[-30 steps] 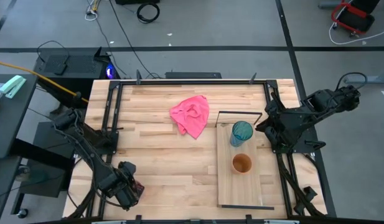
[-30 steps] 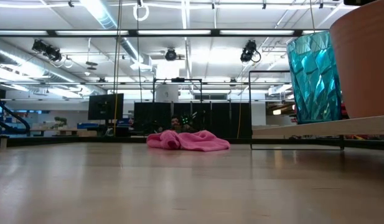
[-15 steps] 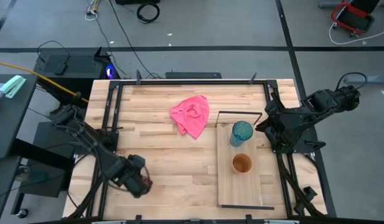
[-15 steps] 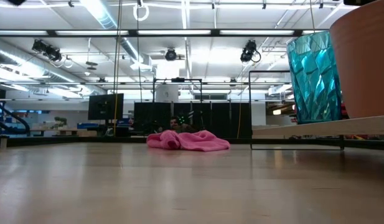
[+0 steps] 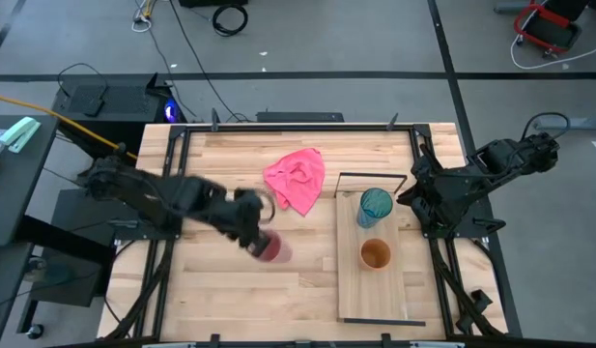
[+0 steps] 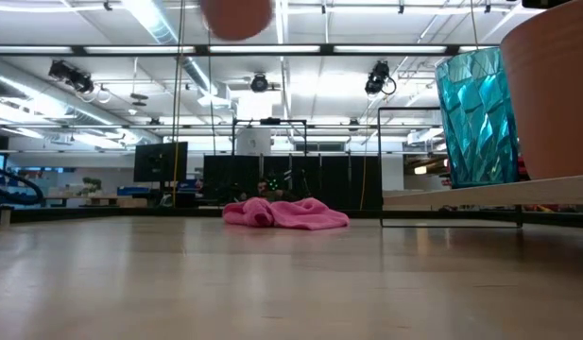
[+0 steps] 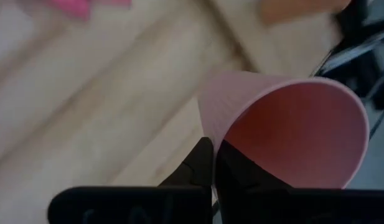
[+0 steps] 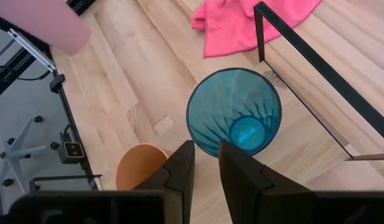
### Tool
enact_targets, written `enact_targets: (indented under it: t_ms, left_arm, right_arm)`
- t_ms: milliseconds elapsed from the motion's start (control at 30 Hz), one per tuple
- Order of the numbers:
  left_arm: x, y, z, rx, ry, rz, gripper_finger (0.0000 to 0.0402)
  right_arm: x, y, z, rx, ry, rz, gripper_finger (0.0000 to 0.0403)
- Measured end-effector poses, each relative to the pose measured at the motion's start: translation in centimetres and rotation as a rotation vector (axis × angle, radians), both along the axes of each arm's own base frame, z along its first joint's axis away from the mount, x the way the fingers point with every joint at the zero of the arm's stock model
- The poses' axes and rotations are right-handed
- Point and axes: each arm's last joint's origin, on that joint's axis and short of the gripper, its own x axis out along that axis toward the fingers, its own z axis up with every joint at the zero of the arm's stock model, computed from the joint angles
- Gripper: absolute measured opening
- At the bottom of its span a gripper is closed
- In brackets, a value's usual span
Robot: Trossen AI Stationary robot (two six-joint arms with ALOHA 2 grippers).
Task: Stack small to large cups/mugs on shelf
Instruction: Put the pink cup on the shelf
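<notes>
My left gripper [image 5: 262, 239] hangs over the middle of the table, shut on the small pink cup [image 5: 272, 249], whose base shows at the top of the low view [image 6: 236, 16]. The teal tumbler [image 5: 375, 206] and the orange-brown cup [image 5: 375, 254] stand upright on their bases on the pale wood shelf [image 5: 375, 295], the tumbler next to its black wire frame [image 5: 371, 176]. My right gripper [image 5: 406, 198] waits at the table's right edge above the tumbler [image 8: 234, 112], open by a narrow gap [image 8: 206, 146]. My left gripper pinches the pink cup's wall at the rim [image 7: 211, 134], one finger [image 7: 232, 177] inside the cup and the other finger [image 7: 198, 163] outside. The cup is lifted clear of the table and tilted, its mouth turned toward the wrist camera.
A crumpled pink cloth [image 5: 298, 179] lies on the far middle of the table, left of the shelf's wire frame. Bare tabletop [image 5: 230, 300] stretches over the near left. Black frame rails run along the table's left and right edges.
My left arm has swung from the table's near left corner toward the right and far side, to the middle of the table, and risen, carrying the pink cup. The cup's base has come into the top of the low view.
</notes>
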Motion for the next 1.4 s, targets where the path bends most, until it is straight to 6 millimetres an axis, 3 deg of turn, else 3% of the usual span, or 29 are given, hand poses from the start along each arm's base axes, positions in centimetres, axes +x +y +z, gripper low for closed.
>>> enact_targets:
  t_ms: [167, 367, 500, 833, 1100, 1400]
  left_arm:
    - [2.0, 1.8, 1.7, 0.057, -0.073, -0.025, 0.0009]
    - [6.8, 1.2, 0.8, 0.094, -0.073, -0.174, 0.0009]
    - [9.4, 0.5, -1.0, 0.096, 0.017, -0.252, 0.0009]
    - [13.6, -2.1, -7.6, 0.088, 0.161, -0.311, 0.0009]
    - [15.5, -3.5, -10.8, 0.078, 0.170, -0.322, 0.0009]
    - [15.9, -3.5, -12.2, 0.099, 0.218, -0.312, 0.0009]
  right_arm:
    - [0.0, 0.0, 0.0, 0.007, 0.000, -0.004, 0.0080]
    - [0.0, 0.0, 0.0, 0.010, -0.003, -0.006, 0.0080]
    - [0.0, 0.0, 0.0, 0.011, -0.004, -0.007, 0.0080]
    - [0.0, 0.0, 0.0, 0.011, -0.004, -0.007, 0.0080]
    - [0.0, 0.0, 0.0, 0.011, -0.005, -0.008, 0.0080]
    - [0.1, 0.1, 0.1, 0.011, -0.015, -0.007, 0.0080]
